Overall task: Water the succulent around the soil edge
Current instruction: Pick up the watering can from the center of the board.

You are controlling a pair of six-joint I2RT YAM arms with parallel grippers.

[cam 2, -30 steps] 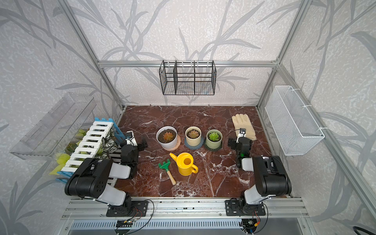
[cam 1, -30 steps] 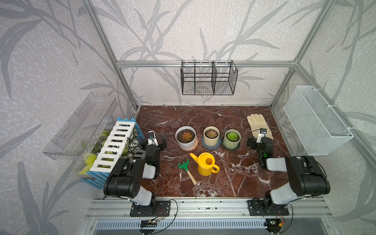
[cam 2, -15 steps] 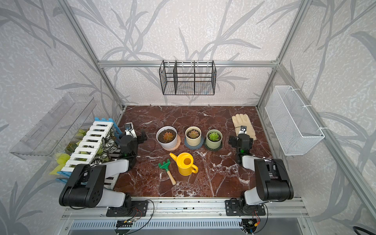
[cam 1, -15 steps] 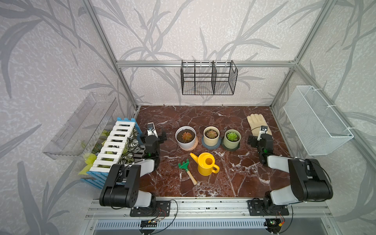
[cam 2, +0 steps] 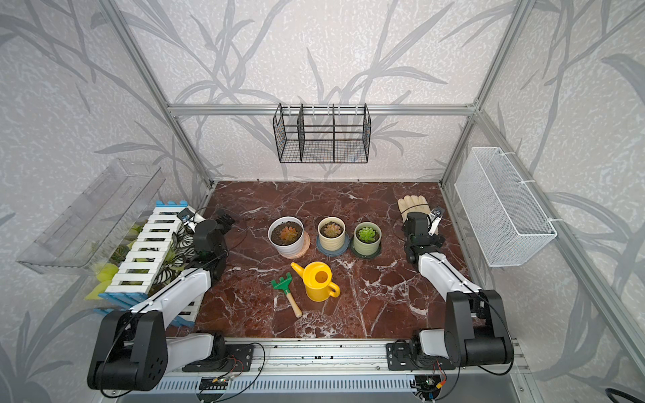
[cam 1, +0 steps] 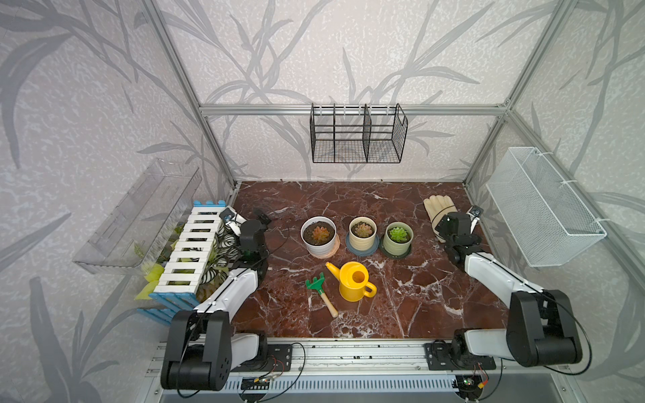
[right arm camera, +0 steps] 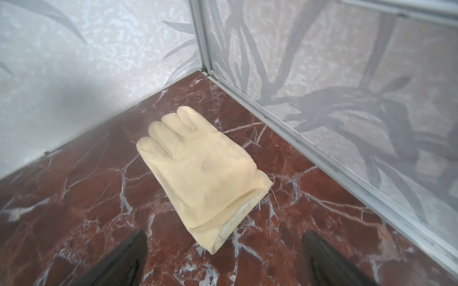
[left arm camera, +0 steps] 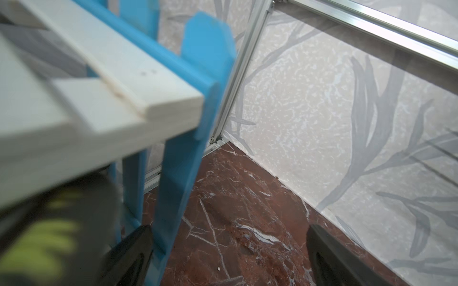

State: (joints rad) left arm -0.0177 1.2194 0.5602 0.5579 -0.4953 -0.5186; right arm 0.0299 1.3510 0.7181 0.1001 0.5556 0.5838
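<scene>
A yellow watering can [cam 1: 352, 282] [cam 2: 317, 281] stands at the middle front of the marble floor, spout to the left. Behind it, in both top views, a row of three potted succulents: an orange one in a white pot [cam 1: 319, 235], a pale one in a beige pot [cam 1: 363, 232] and a green one in a green pot [cam 1: 398, 237]. My left gripper [cam 1: 251, 219] [left arm camera: 228, 247] hangs open and empty beside the slatted crate, left of the pots. At the right, over a glove's cuff, my right gripper [cam 1: 451, 219] [right arm camera: 223, 250] is also open and empty.
A blue-and-white slatted crate [cam 1: 195, 251] [left arm camera: 99, 99] with leafy plants lines the left side. A cream glove [cam 1: 436, 209] [right arm camera: 203, 168] lies back right. A green hand rake [cam 1: 319, 291] lies left of the can. A black wire basket [cam 1: 356, 136], a white mesh basket [cam 1: 544, 213] and a clear bin [cam 1: 139, 216] hang on the walls.
Both arms have lifted their grippers higher above the table. Both grippers have stayed open. The can and pots have not moved.
</scene>
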